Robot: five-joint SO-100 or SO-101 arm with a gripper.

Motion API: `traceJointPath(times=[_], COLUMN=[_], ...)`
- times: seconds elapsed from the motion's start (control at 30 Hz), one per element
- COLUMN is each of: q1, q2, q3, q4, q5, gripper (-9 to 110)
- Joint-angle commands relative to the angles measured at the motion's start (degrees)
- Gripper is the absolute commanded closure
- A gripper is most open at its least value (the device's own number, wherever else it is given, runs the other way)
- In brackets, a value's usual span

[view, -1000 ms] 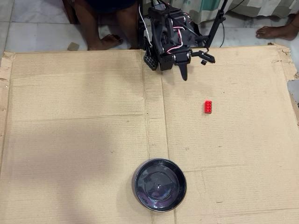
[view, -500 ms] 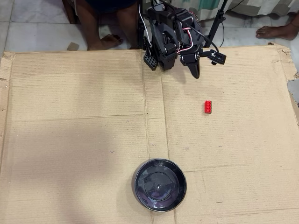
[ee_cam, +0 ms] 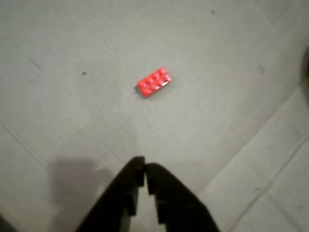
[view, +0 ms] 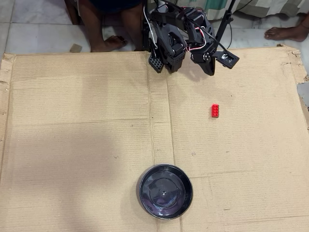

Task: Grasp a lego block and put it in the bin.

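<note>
The red lego block [ee_cam: 153, 82] lies flat on the cardboard with its studs up, in the upper middle of the wrist view. My gripper [ee_cam: 145, 167] enters from the bottom edge, its black jaws together and empty, well short of the block. In the overhead view the block [view: 215, 110] lies right of centre, and the gripper [view: 210, 71] hangs above the cardboard a little beyond it, near the arm's base. The black round bin [view: 165, 191] sits at the near middle edge, empty and far from both.
The large cardboard sheet [view: 77, 145] covers the floor, with a fold line running down its middle. A person's bare legs and feet [view: 108, 43] are behind the arm's base. Another foot [view: 282, 33] shows at the top right.
</note>
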Motion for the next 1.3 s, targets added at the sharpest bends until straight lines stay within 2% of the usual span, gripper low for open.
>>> traceJointPath(times=[0.0,0.4,0.83,1.1,1.27], q1=[-0.9,-3.3,-3.2,-3.3,-3.3], q2=[-1.8,-14.3,-26.7,-33.7,-37.4], q3=[-2.2,-9.2,-14.9,-18.0,-18.6], q4=[0.4,0.4,0.3,0.3,-0.4], q5=[4.3,22.9,33.1,37.4,37.4], gripper=[101,101,101,85,82])
